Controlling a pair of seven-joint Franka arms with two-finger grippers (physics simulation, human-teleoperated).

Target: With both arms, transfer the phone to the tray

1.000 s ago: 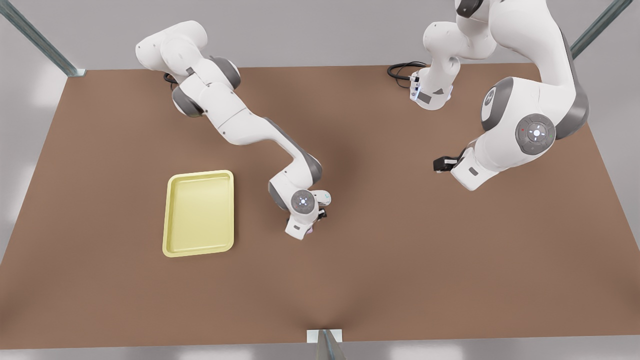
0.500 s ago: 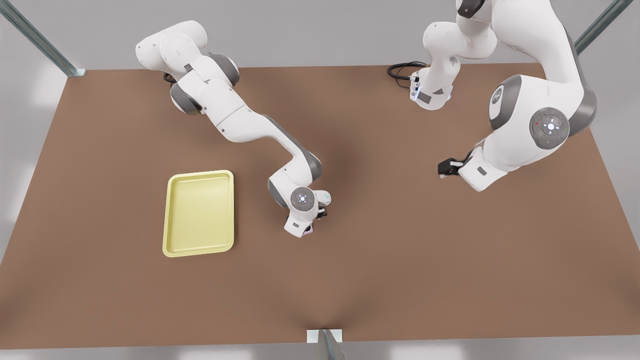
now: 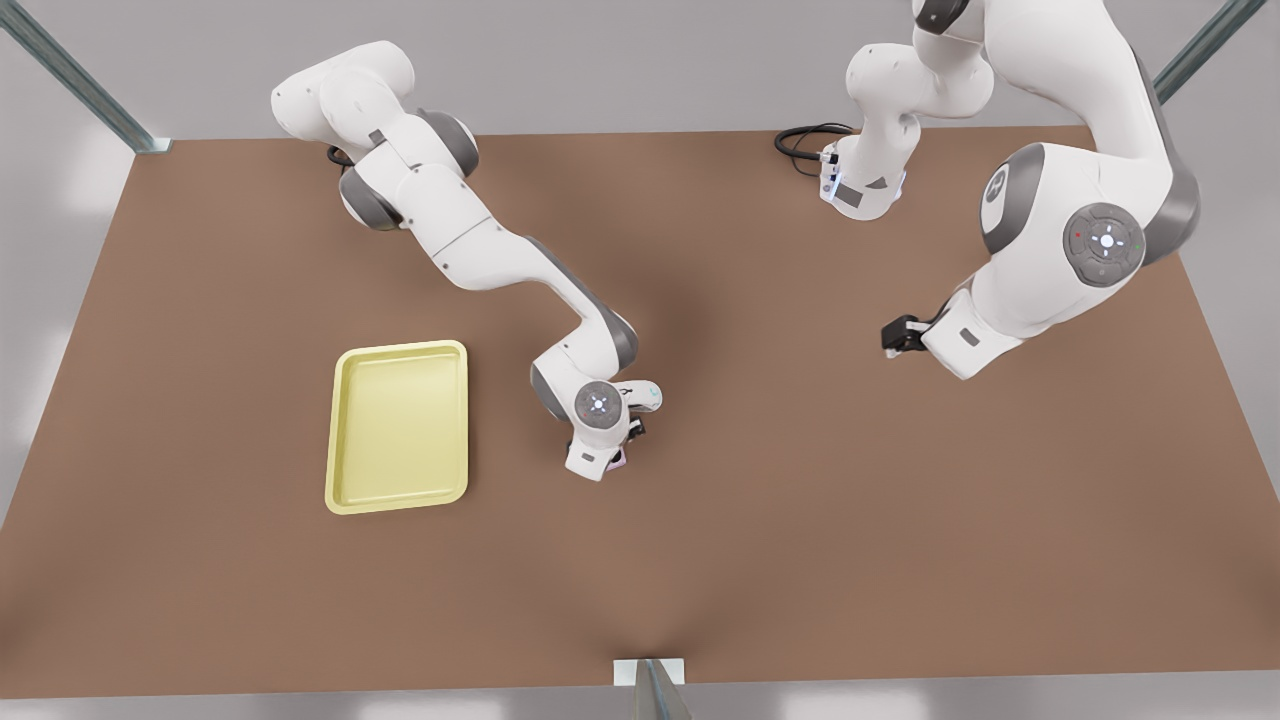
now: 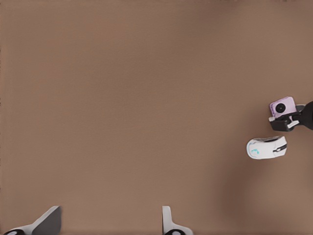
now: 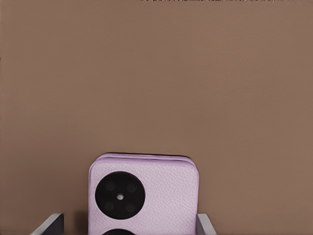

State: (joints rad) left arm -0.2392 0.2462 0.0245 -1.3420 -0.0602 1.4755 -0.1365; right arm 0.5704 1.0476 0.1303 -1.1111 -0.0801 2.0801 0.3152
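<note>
**Q:** Where is the phone found?

**A:** The phone [image 5: 144, 196], a pale pink slab with black round camera circles, is seen between the two fingers [image 5: 49, 224] of the right gripper [image 5: 129, 226], one finger at each side edge. It is not gripped yet. In the left wrist view the same phone [image 4: 282, 106] is seen far off, at that black gripper, with a white mouse [image 4: 266, 147] lying just beside it on the desk.

**Q:** Where is that gripper placed in the wider scene?

**A:** In the front view the right gripper [image 3: 622, 458] is found near the desk's middle, mostly hidden under its own white wrist. A sliver of pink is visible at its tip. The mouse [image 3: 642, 393] lies just behind the fingers. The pale yellow tray [image 3: 400, 428] is set well apart from them, toward the front view's left.

**Q:** And the other arm?

**A:** The left gripper [image 3: 897, 336] is held over bare desk toward the front view's right, well apart from the phone. Its fingers [image 4: 168, 221] are spread with nothing between them.
</note>
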